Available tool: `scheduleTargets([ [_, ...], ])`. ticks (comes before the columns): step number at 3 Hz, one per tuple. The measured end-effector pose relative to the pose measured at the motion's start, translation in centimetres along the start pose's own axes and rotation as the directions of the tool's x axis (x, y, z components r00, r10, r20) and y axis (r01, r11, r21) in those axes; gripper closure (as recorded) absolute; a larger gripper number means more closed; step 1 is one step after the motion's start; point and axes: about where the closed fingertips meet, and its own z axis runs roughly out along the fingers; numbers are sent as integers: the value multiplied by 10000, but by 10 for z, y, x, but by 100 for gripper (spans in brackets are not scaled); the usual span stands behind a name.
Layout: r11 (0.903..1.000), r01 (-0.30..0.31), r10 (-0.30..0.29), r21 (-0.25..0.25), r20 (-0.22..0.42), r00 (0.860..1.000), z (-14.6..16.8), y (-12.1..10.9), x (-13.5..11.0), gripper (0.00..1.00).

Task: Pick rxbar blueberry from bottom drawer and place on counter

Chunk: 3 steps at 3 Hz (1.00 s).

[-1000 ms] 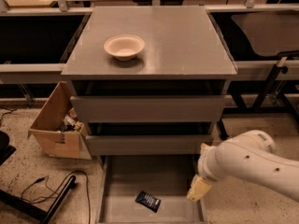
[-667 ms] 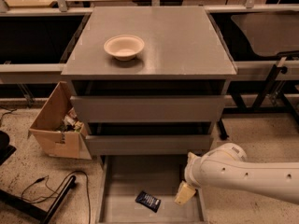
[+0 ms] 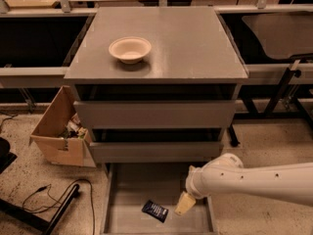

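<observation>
The rxbar blueberry (image 3: 155,210), a small dark bar with pale print, lies flat on the grey floor of the open bottom drawer (image 3: 132,190), near its front. My gripper (image 3: 184,204), pale yellow at the end of the white arm coming in from the right, hangs over the drawer just right of the bar and apart from it. The counter (image 3: 186,43) is the grey cabinet top above, with a beige bowl (image 3: 129,49) on its left part.
The two upper drawers (image 3: 151,114) are shut. An open cardboard box (image 3: 61,131) with clutter stands left of the cabinet. Black cables (image 3: 54,199) lie on the speckled floor at the left. Metal frames and table legs stand at the right.
My arm has swung left over the open drawer, bringing the gripper from the drawer's right side to just beside the bar. The bar has not moved.
</observation>
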Motion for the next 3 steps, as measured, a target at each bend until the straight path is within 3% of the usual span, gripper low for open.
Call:
scheduleTargets([
  [1, 9999, 114, -113, 3, -351, 9993, 34, -1, 10, 0],
  [2, 9997, -70, 43, -254, -1051, 9945, 106, -9, 26, 0],
  [3, 9991, -251, 204, -340, -1311, 9912, 196, -19, 36, 0],
])
